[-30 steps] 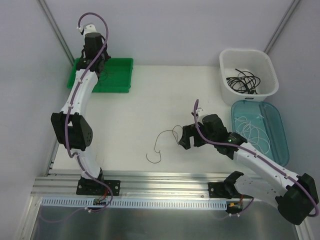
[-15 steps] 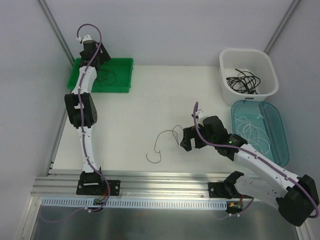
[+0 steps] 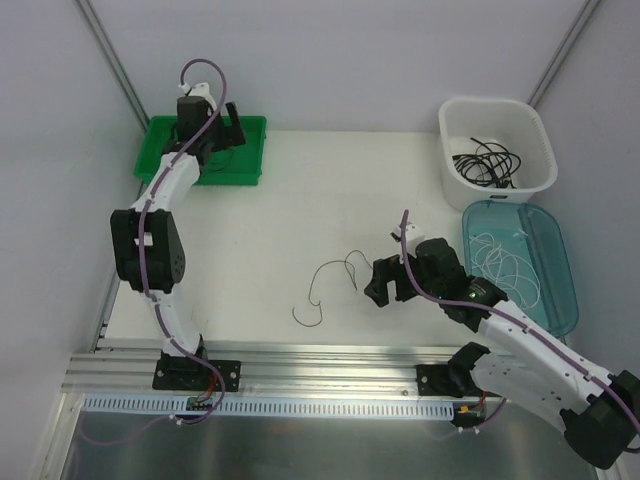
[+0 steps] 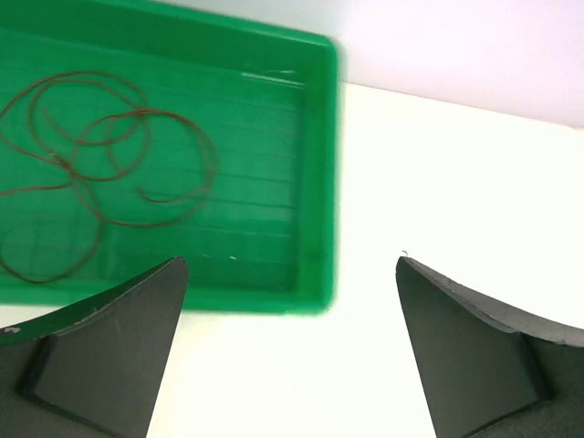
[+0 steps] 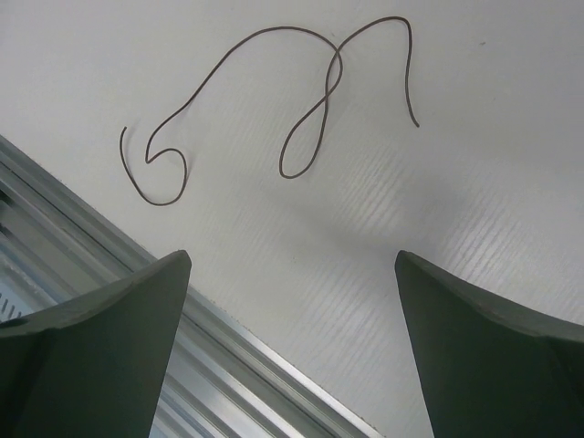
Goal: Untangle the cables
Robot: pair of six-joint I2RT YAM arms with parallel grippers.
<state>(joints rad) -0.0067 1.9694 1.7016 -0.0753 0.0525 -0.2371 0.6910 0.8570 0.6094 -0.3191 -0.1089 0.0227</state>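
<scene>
Right gripper (image 3: pixel 378 282) hovers over the table (image 3: pixel 300 210), jaws wide, holding nothing; one thin dark cable (image 5: pixel 338 55) lies loose on the table just ahead of it; a white cable (image 3: pixel 505 262) lies in the teal tray (image 3: pixel 565 305); black cables (image 3: pixel 487 162) sit in the white basket (image 3: pixel 497 103); left gripper (image 3: pixel 235 125), jaws wide and empty, hangs at the green tray (image 3: pixel 255 150), which holds a looped brown cable (image 4: pixel 137 112).

Robotics lab test cell: blank white walls (image 3: pixel 350 60), aluminium mounting rail (image 3: pixel 320 362).
</scene>
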